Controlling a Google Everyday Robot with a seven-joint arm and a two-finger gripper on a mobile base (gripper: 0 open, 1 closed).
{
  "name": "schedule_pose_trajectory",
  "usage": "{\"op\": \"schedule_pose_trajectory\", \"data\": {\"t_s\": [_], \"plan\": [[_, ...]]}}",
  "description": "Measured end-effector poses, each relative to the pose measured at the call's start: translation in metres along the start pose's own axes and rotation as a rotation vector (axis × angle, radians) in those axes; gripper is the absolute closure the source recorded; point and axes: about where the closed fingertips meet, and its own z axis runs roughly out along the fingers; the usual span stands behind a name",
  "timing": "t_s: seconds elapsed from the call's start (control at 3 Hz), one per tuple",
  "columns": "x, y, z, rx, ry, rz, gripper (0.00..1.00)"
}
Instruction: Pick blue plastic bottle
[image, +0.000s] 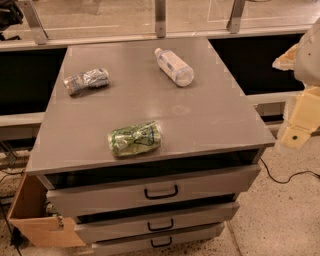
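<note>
The blue plastic bottle (174, 66) lies on its side at the far middle of the grey cabinet top (200, 120), with its white cap pointing to the back left. It is clear, with a pale blue-and-white label band. My gripper (300, 122) shows as cream-coloured parts at the right edge of the view. It is off the cabinet's right side, well apart from the bottle, and holds nothing that I can see.
A crushed silver can (86, 80) lies at the back left of the top. A crushed green can (135, 138) lies near the front edge. Below are three drawers (160, 192), slightly pulled out. A railing (160, 20) runs behind, and a cable (287, 177) lies on the floor.
</note>
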Motion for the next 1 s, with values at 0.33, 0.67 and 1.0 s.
{"op": "schedule_pose_trajectory", "data": {"t_s": [0.33, 0.67, 1.0], "plan": [[0.0, 0.0, 0.0, 0.0, 0.0, 0.0, 0.0], [-0.008, -0.02, 0.021, 0.013, -0.042, 0.013, 0.0], [-0.034, -0.066, 0.065, 0.032, -0.136, 0.044, 0.0]]}}
